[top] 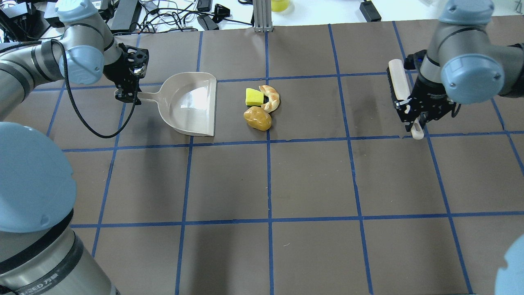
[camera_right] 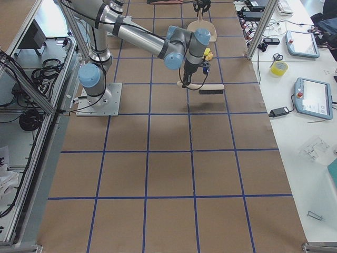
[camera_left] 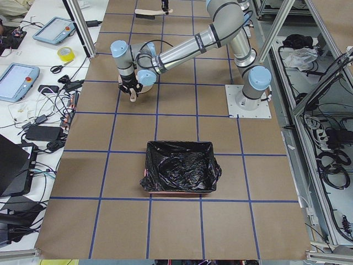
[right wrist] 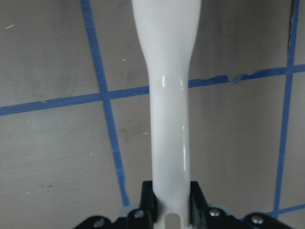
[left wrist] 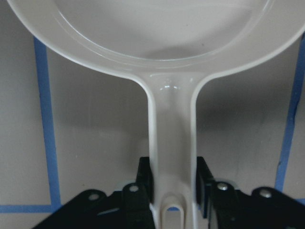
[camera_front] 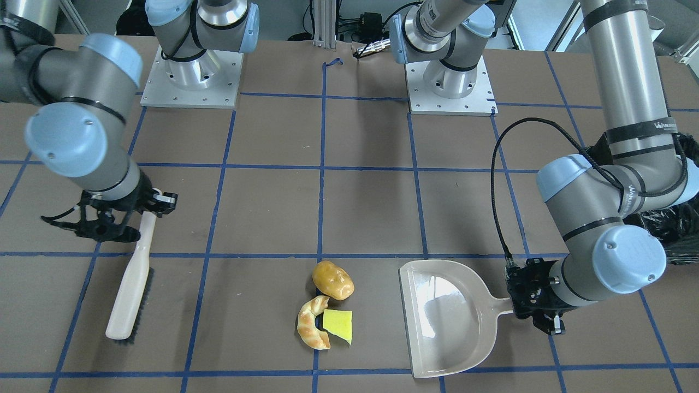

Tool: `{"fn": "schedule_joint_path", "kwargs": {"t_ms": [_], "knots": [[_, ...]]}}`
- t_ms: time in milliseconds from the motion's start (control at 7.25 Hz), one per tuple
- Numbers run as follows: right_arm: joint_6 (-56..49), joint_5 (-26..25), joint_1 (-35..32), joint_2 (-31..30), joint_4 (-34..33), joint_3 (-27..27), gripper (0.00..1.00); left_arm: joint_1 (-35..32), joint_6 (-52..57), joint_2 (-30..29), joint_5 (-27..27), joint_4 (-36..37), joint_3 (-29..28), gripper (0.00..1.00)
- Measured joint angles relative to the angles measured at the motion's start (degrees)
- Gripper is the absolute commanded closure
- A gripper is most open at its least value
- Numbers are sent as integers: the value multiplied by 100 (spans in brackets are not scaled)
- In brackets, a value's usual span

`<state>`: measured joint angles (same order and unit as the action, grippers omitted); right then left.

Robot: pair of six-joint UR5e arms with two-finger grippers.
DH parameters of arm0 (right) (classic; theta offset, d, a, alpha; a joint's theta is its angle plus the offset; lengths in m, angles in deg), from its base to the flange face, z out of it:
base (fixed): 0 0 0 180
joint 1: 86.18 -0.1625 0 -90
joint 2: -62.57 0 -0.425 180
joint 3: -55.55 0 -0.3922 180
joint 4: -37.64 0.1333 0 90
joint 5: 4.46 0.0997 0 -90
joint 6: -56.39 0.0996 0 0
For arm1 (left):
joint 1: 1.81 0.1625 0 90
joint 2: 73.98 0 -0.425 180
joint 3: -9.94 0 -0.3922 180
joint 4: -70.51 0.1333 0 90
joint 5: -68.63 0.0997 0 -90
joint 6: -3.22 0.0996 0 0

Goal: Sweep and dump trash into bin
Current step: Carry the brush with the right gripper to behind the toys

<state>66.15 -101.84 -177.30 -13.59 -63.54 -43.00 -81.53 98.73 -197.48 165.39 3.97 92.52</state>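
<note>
Brown counter point(top: 311, 180) carries everything. The bin point(camera_left: 179, 168), lined with crinkled black plastic, sits towards the counter's end on the robot's left, well apart from the rest. The left claw point(left wrist: 174, 180) is clamped on the handle of the beige dustpan point(top: 190, 104), whose straight mouth faces the trash. The right claw point(right wrist: 171, 200) grips the handle of the cream brush point(camera_front: 131, 284). Between dustpan and brush, nearer the dustpan, the potato lump point(top: 257, 118), croissant point(top: 271, 98) and sponge wedge point(top: 254, 97) cluster close together.

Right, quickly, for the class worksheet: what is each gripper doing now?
Left gripper: jaws closed on the dustpan handle.
Right gripper: jaws closed on the brush handle.
</note>
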Motion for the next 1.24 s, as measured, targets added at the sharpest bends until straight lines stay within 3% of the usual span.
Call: {"fn": "schedule_joint_path", "kwargs": {"t_ms": [552, 1241], "knots": [[2176, 201, -1601, 536, 278, 537, 100, -283, -150, 20, 101, 89, 16, 93], [2530, 1347, -2047, 1533, 442, 1443, 100, -290, -153, -20, 101, 107, 29, 93]]}}
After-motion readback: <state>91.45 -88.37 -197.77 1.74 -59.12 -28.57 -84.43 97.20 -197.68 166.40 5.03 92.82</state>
